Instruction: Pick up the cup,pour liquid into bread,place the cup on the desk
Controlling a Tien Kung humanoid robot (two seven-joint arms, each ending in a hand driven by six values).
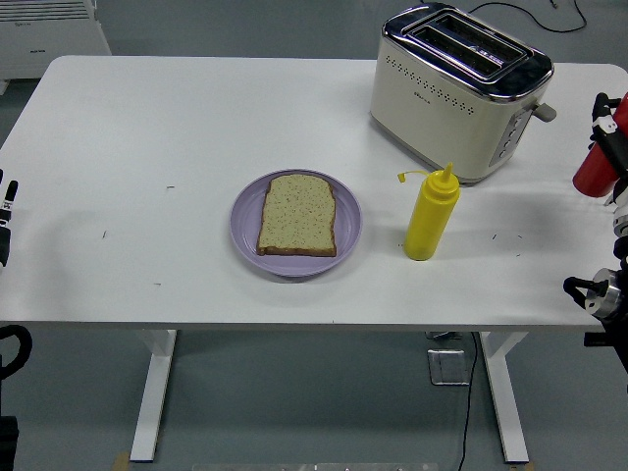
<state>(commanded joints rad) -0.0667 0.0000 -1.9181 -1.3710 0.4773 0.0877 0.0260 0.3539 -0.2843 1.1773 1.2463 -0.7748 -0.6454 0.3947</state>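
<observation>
From the head view, a small mark on the side of the one cream and chrome two-slot toaster (459, 90) is too small to read, and so is another on the white appliance at the top left. One white bench (147, 137) carries one round lilac plate (247, 211) with one slice of seeded brown bread (297, 214) lying flat on it, and just right of the plate stands one yellow plastic squeeze bottle (430, 214), upright, its nozzle cap hanging open. A red cylindrical thing (592, 170) shows at the right edge in the right hand (612, 147); its fingers grip it. The left hand (6, 221) barely shows at the left edge; I cannot tell its pose.
</observation>
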